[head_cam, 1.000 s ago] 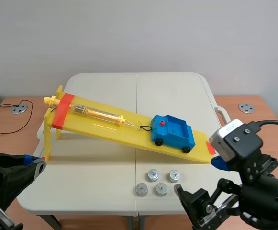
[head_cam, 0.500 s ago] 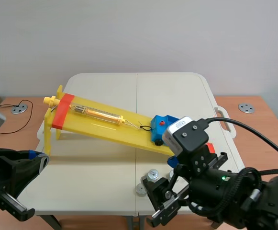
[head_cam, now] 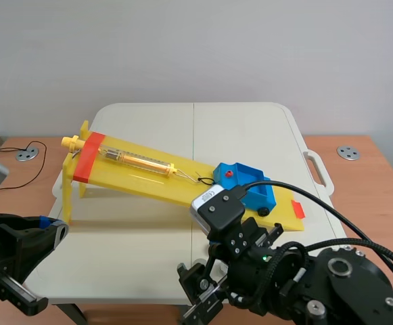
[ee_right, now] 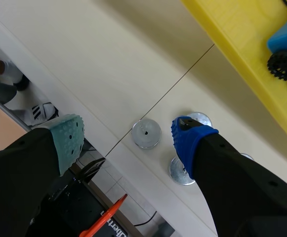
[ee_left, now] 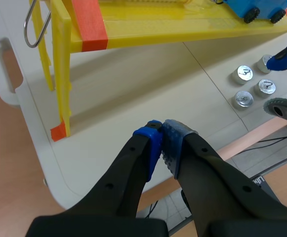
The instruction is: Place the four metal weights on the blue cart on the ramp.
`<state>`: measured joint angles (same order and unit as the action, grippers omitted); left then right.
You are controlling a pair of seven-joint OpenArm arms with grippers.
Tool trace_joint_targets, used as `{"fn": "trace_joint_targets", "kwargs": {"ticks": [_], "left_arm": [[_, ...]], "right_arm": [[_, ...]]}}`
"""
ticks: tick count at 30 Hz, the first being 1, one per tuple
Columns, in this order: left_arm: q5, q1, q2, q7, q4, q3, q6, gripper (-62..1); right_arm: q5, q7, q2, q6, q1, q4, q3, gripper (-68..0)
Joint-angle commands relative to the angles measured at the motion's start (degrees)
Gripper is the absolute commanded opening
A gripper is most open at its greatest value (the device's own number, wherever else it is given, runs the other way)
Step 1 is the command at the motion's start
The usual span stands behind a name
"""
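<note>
The step in hand looks like the first pick. All four metal weights [ee_left: 243, 98] lie on the white table [head_cam: 149, 122], in a tight cluster by its near edge, just near of the low right end of the yellow ramp [head_cam: 142, 178]. None of them is on the blue cart [head_cam: 247, 184]. The cart sits on the ramp's lower right stretch, hooked by a short cord to the spring scale [head_cam: 139, 161] lying along the slope. The part of its tray that shows is bare.

The right gripper [ee_right: 127, 134] hangs over the cluster with its fingers part open and nothing held. The near-left weight [ee_right: 146, 134] lies in the gap, closer to the blue pad [ee_right: 188, 136], which overlaps the weight just beyond it. In the scene view the right arm hides most of the cluster.

The left gripper [ee_left: 162, 140] has its fingers pressed together on nothing. It is low over the near left of the table, near of the ramp's tall legs and well apart from the weights.

The next move probably calls for centring the gap on a single weight, lowering until the pads flank its rim, and closing. The weights sit close together, so wide fingers could knock a neighbour, and an outer weight seems the safer choice. The lift then goes far and right to the cart's tray. It should be set down gently, because the cart appears to be held on the slope only by the cord.
</note>
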<state>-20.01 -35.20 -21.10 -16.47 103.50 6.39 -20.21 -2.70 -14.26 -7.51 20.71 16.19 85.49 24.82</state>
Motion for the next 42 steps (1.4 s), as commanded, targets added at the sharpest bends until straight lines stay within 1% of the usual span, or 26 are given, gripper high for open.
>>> {"fn": "trace_joint_targets", "kwargs": {"ticks": [1, 5, 8, 11, 15, 18, 21, 24, 27, 38, 42], "left_arm": [[-4.46, 0.96, 0.46, 5.88, 2.89, 0.37, -1.03, -57.3], [-4.46, 0.96, 0.46, 5.88, 2.89, 0.37, -1.03, -57.3], [-4.46, 0.96, 0.46, 5.88, 2.89, 0.37, -1.03, -57.3], [-4.46, 0.96, 0.46, 5.88, 2.89, 0.37, -1.03, -57.3], [-4.46, 0.96, 0.46, 5.88, 2.89, 0.37, -1.03, -57.3], [-4.46, 0.96, 0.46, 5.88, 2.89, 0.37, -1.03, -57.3], [-4.46, 0.96, 0.46, 5.88, 2.89, 0.37, -1.03, -57.3], [-4.46, 0.96, 0.46, 5.88, 2.89, 0.37, -1.03, -57.3], [-4.46, 0.96, 0.46, 5.88, 2.89, 0.37, -1.03, -57.3], [-4.46, 0.96, 0.46, 5.9, 2.89, 0.37, -1.03, -57.3], [-4.46, 0.96, 0.46, 5.9, 2.89, 0.37, -1.03, -57.3]], "right_arm": [[-1.29, 5.81, 0.59, -2.56, -4.02, 2.64, 0.35, -31.2], [0.94, 6.03, 1.25, -3.82, -5.16, 1.09, 1.88, -32.5], [1.09, 6.27, 2.03, -4.74, -5.62, -0.02, 2.6, -32.7], [1.55, 6.51, 3.08, -4.96, -5.88, -0.76, 2.62, -32.7], [2.75, 6.73, 3.98, -6.6, -5.88, -0.83, 3.13, -32.7], [3.13, 6.95, 4.61, -6.78, -5.92, -1.25, 3.32, -32.7], [3.67, 6.91, 5.14, -7.87, -6.73, -2.95, 3.96, -32.7], [3.8, 6.99, 5.33, -8.0, -7.96, -5.35, 4.63, -32.7], [3.89, 7.02, 5.31, -9.44, -8.83, -7.15, 5.29, -32.7], [4.02, 9.11, 5.31, -9.35, -10.95, -12.48, 6.01, -34.9], [4.04, 9.01, 5.27, -9.33, -11.1, -12.94, 6.01, -39.2]]}}
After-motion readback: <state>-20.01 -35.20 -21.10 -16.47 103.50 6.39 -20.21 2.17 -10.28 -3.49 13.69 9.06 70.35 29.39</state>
